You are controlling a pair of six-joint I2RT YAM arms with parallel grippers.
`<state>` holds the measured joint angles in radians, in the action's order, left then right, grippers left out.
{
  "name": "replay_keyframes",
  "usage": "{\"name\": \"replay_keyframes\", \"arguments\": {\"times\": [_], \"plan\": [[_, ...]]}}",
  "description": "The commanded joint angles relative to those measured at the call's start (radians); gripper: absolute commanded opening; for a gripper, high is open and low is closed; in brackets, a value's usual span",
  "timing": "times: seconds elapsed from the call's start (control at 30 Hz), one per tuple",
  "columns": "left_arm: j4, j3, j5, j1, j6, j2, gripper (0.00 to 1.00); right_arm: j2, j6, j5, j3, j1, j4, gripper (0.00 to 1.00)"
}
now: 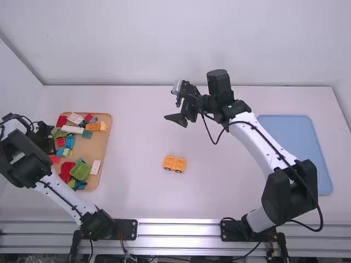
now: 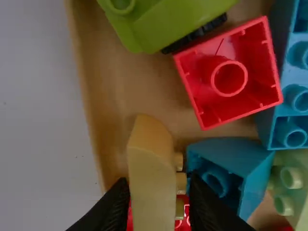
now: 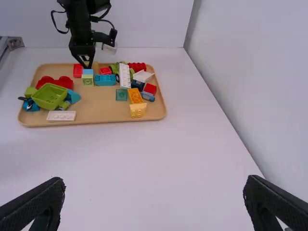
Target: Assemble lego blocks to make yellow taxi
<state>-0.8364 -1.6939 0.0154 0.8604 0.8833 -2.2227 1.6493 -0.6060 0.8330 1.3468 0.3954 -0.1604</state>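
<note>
Noting left gripper [image 2: 158, 183] part open at yellow block [image 2: 150, 159] in tray [image 1: 98, 146], long axis running out between the fingers; can't tell whether it is gripped. Orange car [image 1: 174, 164] lies mid-table. Right gripper [image 3: 155, 180] wide open, empty; left arm nearer block.

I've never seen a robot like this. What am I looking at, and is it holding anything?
It is one machine with two arms at a white table. The high view looks down from above and behind; the two wrist views come from a camera on each arm.

A tan tray of toy bricks lies on the left, a small orange wheeled piece near the middle, and a flat blue tray on the right.

The left arm has its jaws down at a pale yellow brick; I can't tell whether it is gripped. The right arm has its jaws apart, with nothing between them.
</note>
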Motion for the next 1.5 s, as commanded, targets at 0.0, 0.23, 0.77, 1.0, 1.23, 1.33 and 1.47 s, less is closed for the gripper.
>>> {"name": "replay_keyframes", "arguments": {"times": [0.0, 0.23, 0.77, 1.0, 1.23, 1.33, 1.47], "plan": [[0.010, 0.029, -0.023, 0.003, -0.010, -0.005, 0.33, 0.008, 0.003, 0.006, 0.021, -0.004, -0.001, 0.99], [0.043, 0.051, -0.001, 0.003, -0.021, -0.005, 0.33, 0.008, 0.003, -0.002, 0.021, -0.004, -0.001, 0.98], [-0.126, -0.116, 0.064, -0.024, -0.163, 0.114, 0.07, 0.008, 0.010, -0.005, 0.021, -0.022, 0.016, 0.98], [-0.064, 0.003, 0.081, -0.124, -0.189, 0.444, 0.03, 0.008, 0.071, 0.007, 0.021, -0.063, 0.026, 0.99], [0.264, 0.366, 0.151, -0.414, -0.274, 0.840, 0.02, 0.008, 0.087, 0.051, 0.021, -0.086, 0.026, 0.98], [0.402, 0.503, 0.154, -0.563, -0.312, 0.933, 0.02, 0.008, 0.119, 0.102, 0.021, -0.097, 0.026, 0.99], [0.587, 0.695, 0.090, -0.807, -0.320, 1.019, 0.08, 0.021, 0.188, 0.168, -0.008, -0.122, 0.050, 0.99]]}}
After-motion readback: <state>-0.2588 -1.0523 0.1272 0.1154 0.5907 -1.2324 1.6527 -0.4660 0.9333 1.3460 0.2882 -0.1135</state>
